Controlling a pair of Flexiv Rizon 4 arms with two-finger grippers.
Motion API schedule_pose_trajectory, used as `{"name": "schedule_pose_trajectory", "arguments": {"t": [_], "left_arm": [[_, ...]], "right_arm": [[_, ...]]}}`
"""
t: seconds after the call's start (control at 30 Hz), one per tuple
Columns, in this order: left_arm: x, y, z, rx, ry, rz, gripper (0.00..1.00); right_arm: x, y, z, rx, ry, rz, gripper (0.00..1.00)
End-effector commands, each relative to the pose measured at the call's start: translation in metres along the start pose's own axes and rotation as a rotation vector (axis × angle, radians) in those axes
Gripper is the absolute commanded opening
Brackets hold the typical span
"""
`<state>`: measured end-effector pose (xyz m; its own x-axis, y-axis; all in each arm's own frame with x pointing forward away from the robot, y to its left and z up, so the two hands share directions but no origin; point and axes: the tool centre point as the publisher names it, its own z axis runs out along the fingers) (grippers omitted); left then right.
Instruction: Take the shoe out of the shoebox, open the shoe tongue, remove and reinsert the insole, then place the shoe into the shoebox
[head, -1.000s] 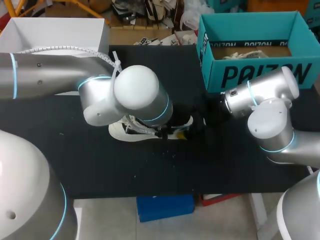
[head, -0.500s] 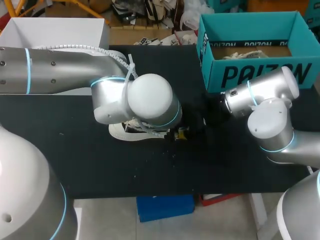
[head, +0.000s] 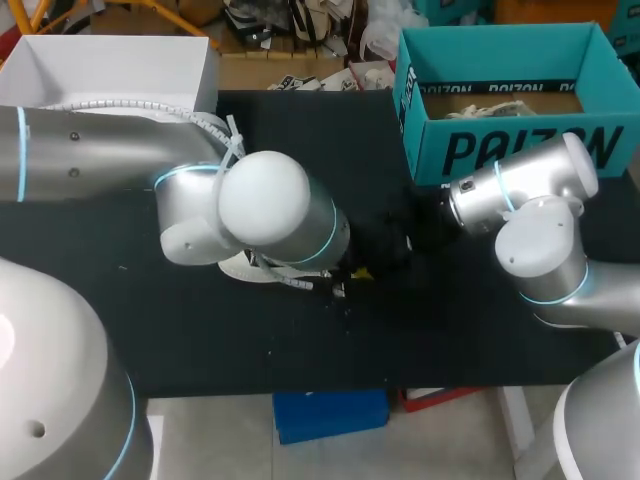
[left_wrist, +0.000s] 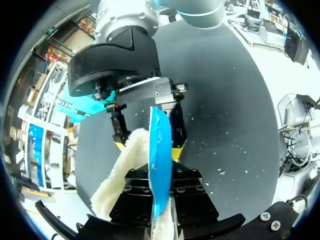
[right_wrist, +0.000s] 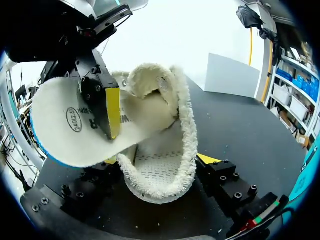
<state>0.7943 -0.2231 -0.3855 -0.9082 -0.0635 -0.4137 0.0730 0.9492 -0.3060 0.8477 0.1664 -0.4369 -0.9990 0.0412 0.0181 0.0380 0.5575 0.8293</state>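
Note:
The white fleece-lined shoe (right_wrist: 160, 165) lies on the black table, mostly hidden under my left arm in the head view, with a sliver of sole (head: 243, 268) showing. My right gripper (right_wrist: 159, 160) straddles its heel with a finger on each side, shut on the shoe. The white insole (right_wrist: 65, 132), blue underneath (left_wrist: 160, 150), sticks out of the shoe's opening. My left gripper (left_wrist: 161, 167) is shut on the insole, one yellow pad (right_wrist: 112, 112) pressed on its top face. The teal shoebox (head: 500, 150) stands at the back right.
A white box (head: 110, 70) stands at the back left corner. My left arm's elbow (head: 265, 205) hangs over the middle of the table. My right arm's joints (head: 540, 230) sit in front of the shoebox.
My left gripper closed on the insole. The left arm swung right, then back left, and now covers more of the shoe. The right arm has not moved.

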Motion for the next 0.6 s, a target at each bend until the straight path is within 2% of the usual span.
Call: {"name": "schedule_pose_trajectory", "arguments": {"t": [0.03,0.2,0.33,0.47,0.6], "left_arm": [[0.001,0.017,-0.034,0.143,0.044,0.006,0.00],[-0.002,0.001,-0.054,0.295,0.101,-0.005,0.00],[-0.010,-0.021,-0.073,0.397,0.131,-0.004,0.00],[-0.022,-0.044,-0.094,0.492,0.154,-0.013,0.00],[-0.038,-0.059,-0.117,0.638,0.205,-0.048,0.00]], "right_arm": [[-0.002,-0.003,0.002,0.003,0.000,0.002,0.00],[-0.002,-0.003,0.002,0.003,0.000,0.002,0.00],[-0.002,-0.003,0.002,0.003,0.000,0.002,0.00],[-0.002,-0.003,0.002,0.003,0.000,0.002,0.00],[-0.002,-0.003,0.002,0.003,0.000,0.002,0.00]]}}
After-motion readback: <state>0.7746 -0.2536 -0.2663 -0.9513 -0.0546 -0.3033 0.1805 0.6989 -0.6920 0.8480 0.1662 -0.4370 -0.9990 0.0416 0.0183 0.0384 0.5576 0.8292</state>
